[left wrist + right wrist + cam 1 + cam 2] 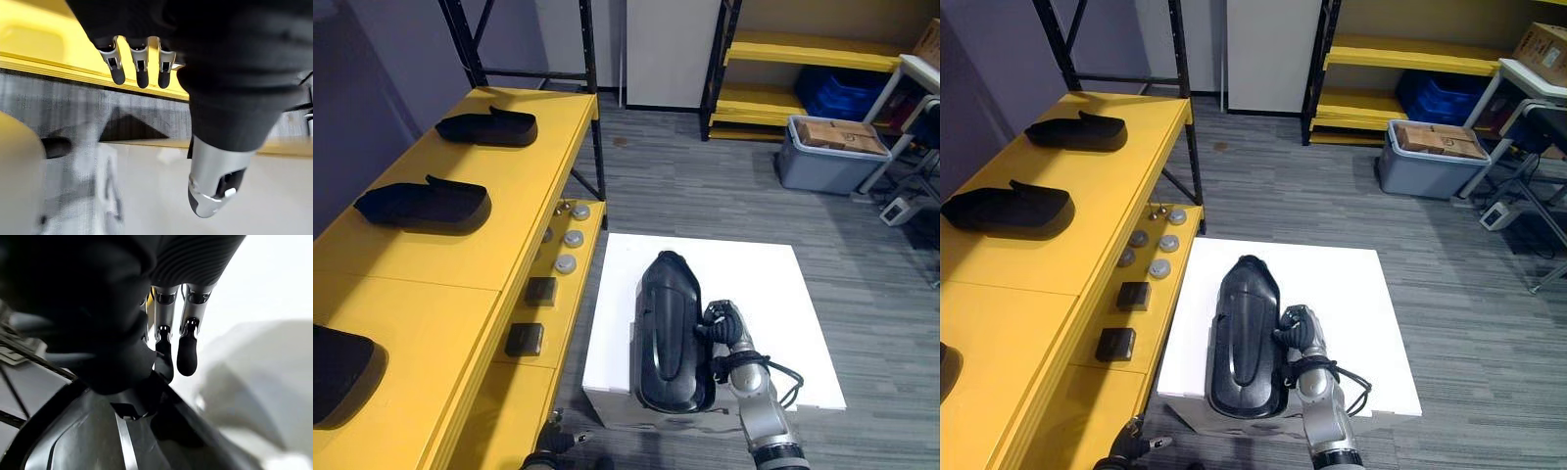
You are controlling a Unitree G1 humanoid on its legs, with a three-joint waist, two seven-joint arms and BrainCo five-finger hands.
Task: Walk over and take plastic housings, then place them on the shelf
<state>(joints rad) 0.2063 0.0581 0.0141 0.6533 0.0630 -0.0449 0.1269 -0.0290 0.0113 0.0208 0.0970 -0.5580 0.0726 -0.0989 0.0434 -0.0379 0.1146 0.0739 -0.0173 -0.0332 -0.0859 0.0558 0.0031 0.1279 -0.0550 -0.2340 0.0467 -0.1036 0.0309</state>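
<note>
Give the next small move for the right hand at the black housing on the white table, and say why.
Probably close the right robot hand on the plastic housing: it sits at the housing's right edge on the white table, and its fingers look relaxed, so the housing seems not yet gripped.

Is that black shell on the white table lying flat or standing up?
Lying flat: the plastic housing stretches lengthwise on the white table, glossy face upward, with the right robot hand at its edge.

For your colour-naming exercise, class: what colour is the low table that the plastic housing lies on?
The table is white, clearest in the left eye view.
</note>
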